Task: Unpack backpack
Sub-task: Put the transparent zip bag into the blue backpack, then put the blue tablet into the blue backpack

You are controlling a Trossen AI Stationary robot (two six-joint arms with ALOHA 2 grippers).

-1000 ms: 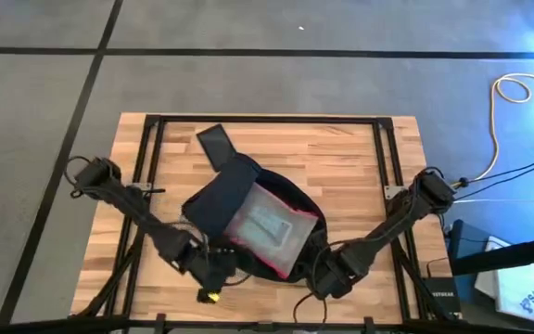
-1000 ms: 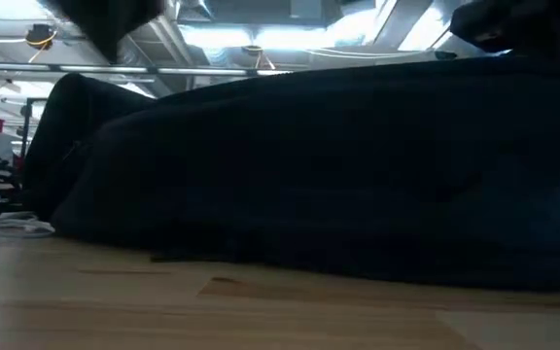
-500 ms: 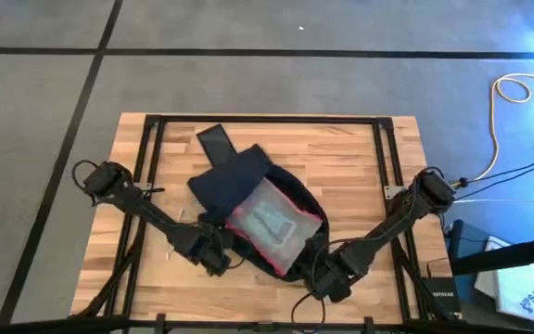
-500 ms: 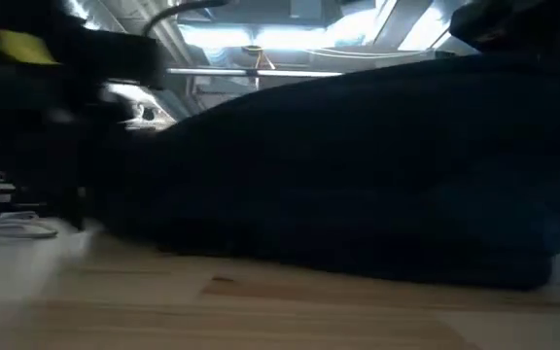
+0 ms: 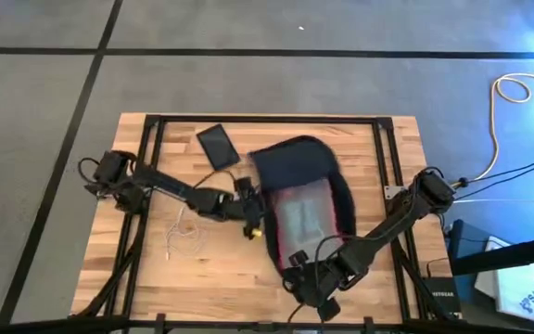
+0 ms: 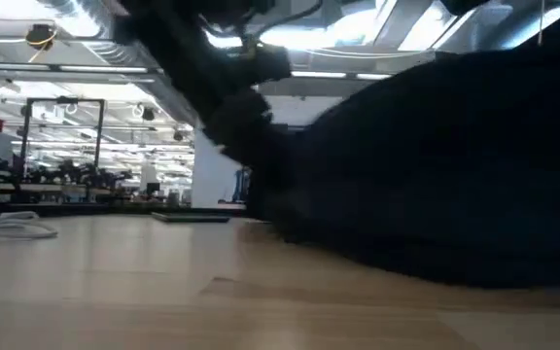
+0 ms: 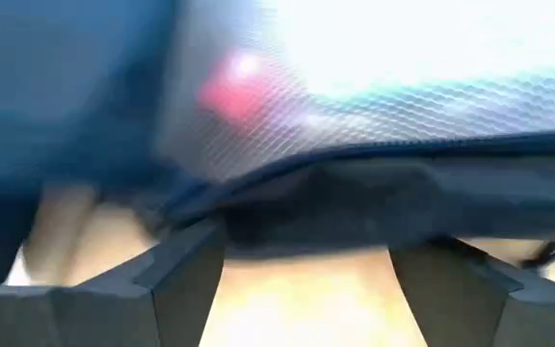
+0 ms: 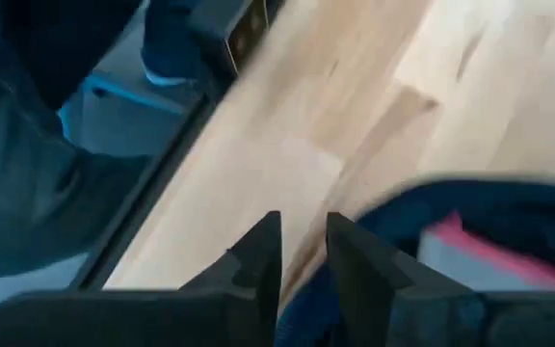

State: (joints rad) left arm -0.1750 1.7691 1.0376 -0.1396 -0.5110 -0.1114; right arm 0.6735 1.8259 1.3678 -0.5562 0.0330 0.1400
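The dark navy backpack (image 5: 295, 167) lies flat on the wooden table, lengthwise from near to far, right of centre. On top of it lies a clear red-edged pouch (image 5: 299, 218). My left gripper (image 5: 256, 221) is open at the backpack's left edge, where dark fabric (image 7: 335, 188) and the pouch's mesh (image 7: 287, 106) fill the view past its fingers. My right gripper (image 5: 299, 276) is shut at the backpack's near end. In the low view the backpack (image 6: 445, 175) is a dark mass. My left gripper stands level at the backpack's left edge (image 7: 306, 207), coming from the table's left, one finger (image 7: 186, 280) on either side of that stretch; whether it touches the fabric I cannot tell. My right gripper has its two fingers (image 8: 263, 255) close together at the backpack's near end (image 8: 403, 217), low over the table. Dark fabric shows at the fingers' base, but the place of contact is hidden by the gripper itself.
A black phone (image 5: 218, 145) lies flat at the far side, left of the backpack. A thin white cable (image 5: 182, 232) lies loose on the table's left half under my left arm. The black frame rails (image 5: 146, 167) run along the table's sides.
The backpack has swung about its near end: its far end went from the table's far left toward the right, and it now lies near to far. My left gripper has gone from the near left toward the far right along the backpack. The white cable has been uncovered.
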